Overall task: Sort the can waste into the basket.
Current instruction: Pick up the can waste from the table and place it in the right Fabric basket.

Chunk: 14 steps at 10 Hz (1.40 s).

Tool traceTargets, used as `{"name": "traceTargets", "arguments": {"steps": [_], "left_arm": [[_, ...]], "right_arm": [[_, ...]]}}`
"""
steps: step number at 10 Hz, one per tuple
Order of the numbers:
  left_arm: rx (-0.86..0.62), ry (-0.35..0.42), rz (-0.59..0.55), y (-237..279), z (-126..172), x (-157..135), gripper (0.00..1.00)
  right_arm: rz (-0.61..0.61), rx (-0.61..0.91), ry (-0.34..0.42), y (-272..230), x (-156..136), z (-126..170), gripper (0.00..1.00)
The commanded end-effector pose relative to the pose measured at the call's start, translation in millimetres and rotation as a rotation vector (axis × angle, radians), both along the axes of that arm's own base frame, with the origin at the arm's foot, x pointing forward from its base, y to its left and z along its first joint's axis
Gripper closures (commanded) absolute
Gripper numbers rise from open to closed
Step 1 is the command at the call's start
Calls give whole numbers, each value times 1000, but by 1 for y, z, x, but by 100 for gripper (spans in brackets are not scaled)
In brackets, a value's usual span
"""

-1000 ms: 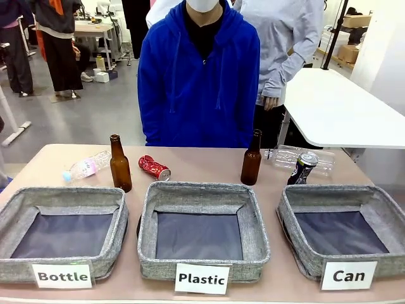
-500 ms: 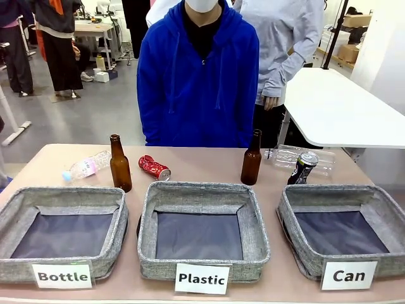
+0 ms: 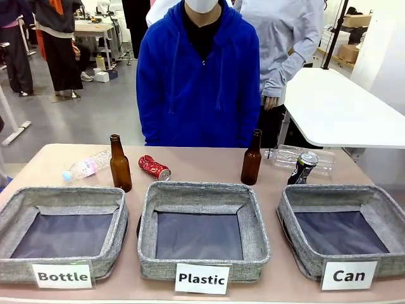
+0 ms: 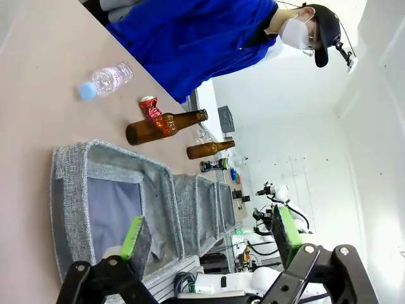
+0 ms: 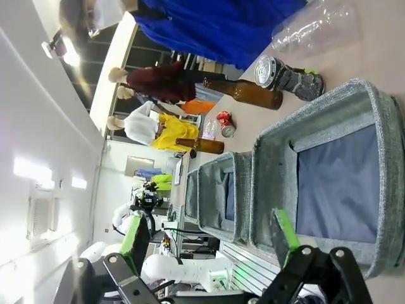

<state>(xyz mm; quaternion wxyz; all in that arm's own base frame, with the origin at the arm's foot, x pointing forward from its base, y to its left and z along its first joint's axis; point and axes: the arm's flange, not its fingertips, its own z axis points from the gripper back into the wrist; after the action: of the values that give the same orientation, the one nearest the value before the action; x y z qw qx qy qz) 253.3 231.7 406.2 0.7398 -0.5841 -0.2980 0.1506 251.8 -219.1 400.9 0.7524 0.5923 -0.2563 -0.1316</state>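
The red can (image 3: 154,167) lies on its side behind the middle basket. The dark can (image 3: 302,168) with a silver top stands tilted just behind the "Can" basket (image 3: 389,266), which holds nothing. In the left wrist view my left gripper (image 4: 210,234) is open and holds nothing, above the near side of the table, with the red can (image 4: 150,106) and dark can (image 4: 214,165) far ahead. My right gripper (image 5: 210,239) is also open with nothing in it, in front of the "Can" basket (image 5: 380,107); the dark can (image 5: 288,77) lies beyond it.
Two brown glass bottles (image 3: 119,164) (image 3: 251,159) stand upright behind the baskets. Clear plastic bottles (image 3: 87,166) (image 3: 297,155) lie at the back left and back right. Baskets labelled "Bottle" (image 3: 63,192) and "Plastic" (image 3: 202,189) sit left and middle. A person in a blue hoodie (image 3: 199,76) stands at the far edge.
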Motion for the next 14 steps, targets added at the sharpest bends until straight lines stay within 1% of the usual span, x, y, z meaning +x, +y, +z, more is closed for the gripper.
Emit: {"name": "traceTargets", "arguments": {"steps": [1, 2, 3, 4, 5, 6, 7, 8, 9, 10, 11, 12, 13, 14], "left_arm": [[43, -31, -52, -1, -2, -6, 0], [85, -50, -95, -6, 5, -9, 0], [141, -44, -145, -14, 20, -3, 0], [252, -13, -188, -29, 40, 7, 0], [373, -3, -267, -60, 68, 24, 0], [487, 11, -282, -93, 90, 46, 0], [582, 9, -350, -130, 106, 71, 0], [668, 11, -345, -167, 114, 88, 0], [720, -5, -383, -202, 118, 98, 0], [794, -7, -421, -243, 116, 105, 0], [900, 52, -551, -259, 108, 99, 0], [729, -39, -402, -233, 129, 96, 0], [729, -39, -402, -233, 129, 96, 0], [810, -18, -478, -272, 118, 101, 0]], "right_arm": [[0, -3, -33, -2, 2, 0, 0], [0, -3, -33, -2, 2, 0, 0], [0, -3, -33, -2, 2, 0, 0], [0, -3, -33, -2, 2, 0, 0], [0, -3, -33, -2, 2, 0, 0], [0, -3, -33, -2, 2, 0, 0], [0, -3, -33, -2, 2, 0, 0], [0, -3, -33, -2, 2, 0, 0], [0, -3, -33, -2, 2, 0, 0], [0, -3, -33, -2, 2, 0, 0], [0, -3, -33, -2, 2, 0, 0], [0, -3, -33, -2, 2, 0, 0], [0, -3, -33, -2, 2, 0, 0], [0, -3, -33, -2, 2, 0, 0]]}}
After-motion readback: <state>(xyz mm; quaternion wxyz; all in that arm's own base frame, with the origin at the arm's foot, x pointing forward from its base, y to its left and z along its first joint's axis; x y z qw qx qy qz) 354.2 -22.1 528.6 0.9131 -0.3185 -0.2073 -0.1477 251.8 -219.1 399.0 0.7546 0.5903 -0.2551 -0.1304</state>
